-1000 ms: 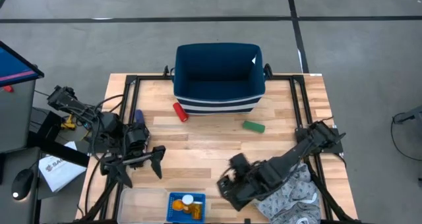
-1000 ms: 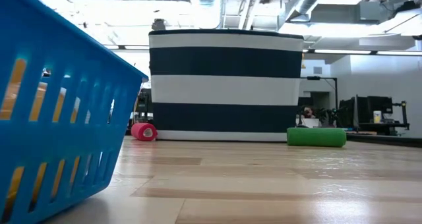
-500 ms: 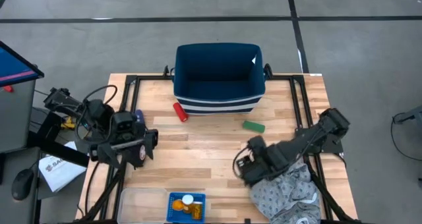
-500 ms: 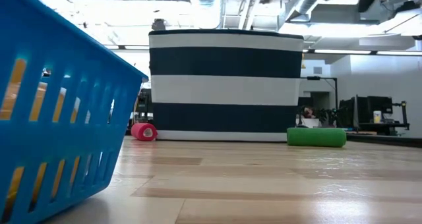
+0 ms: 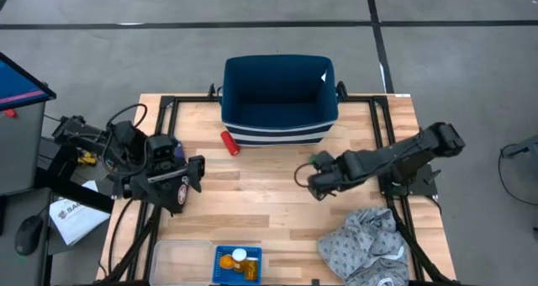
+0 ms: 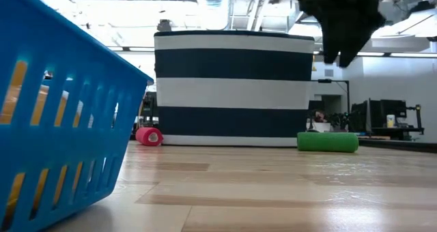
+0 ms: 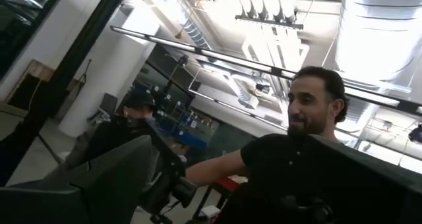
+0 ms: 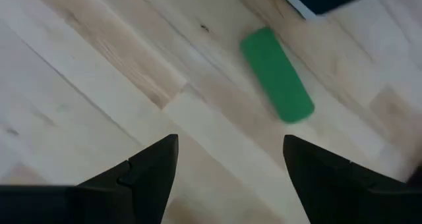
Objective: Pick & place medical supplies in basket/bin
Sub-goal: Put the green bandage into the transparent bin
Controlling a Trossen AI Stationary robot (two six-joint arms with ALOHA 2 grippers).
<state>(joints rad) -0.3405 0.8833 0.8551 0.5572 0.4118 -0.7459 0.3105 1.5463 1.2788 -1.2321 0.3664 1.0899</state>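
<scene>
A green roll [image 8: 277, 76] lies on the wooden table [image 5: 252, 193] in front of the navy white-striped tub [image 5: 279, 101]. My right gripper [image 8: 231, 165] hangs open above the table, pointing steeply down, just to the near side of the green roll [image 5: 322, 159], touching nothing. A red cylinder [image 5: 230, 142] lies by the tub's left front corner. The small blue basket [image 5: 220, 269] at the near edge holds orange pill bottles [image 5: 244, 270], one white-capped [image 5: 240, 255]. My left gripper [image 5: 189, 183] is open over the table's left side, tipped upward.
A crumpled grey cloth [image 5: 370, 248] lies at the near right corner. A clear lidded tray [image 5: 178, 261] sits left of the basket. In the low view the basket's wall [image 6: 54, 123] fills the left. A person shows beyond the table in the left wrist view.
My right gripper has swung from beside the basket at the near edge toward the far edge, to just short of the green roll, sinking and rolling as it went; it stays open. My left gripper has drawn a little toward the far edge and tipped upward.
</scene>
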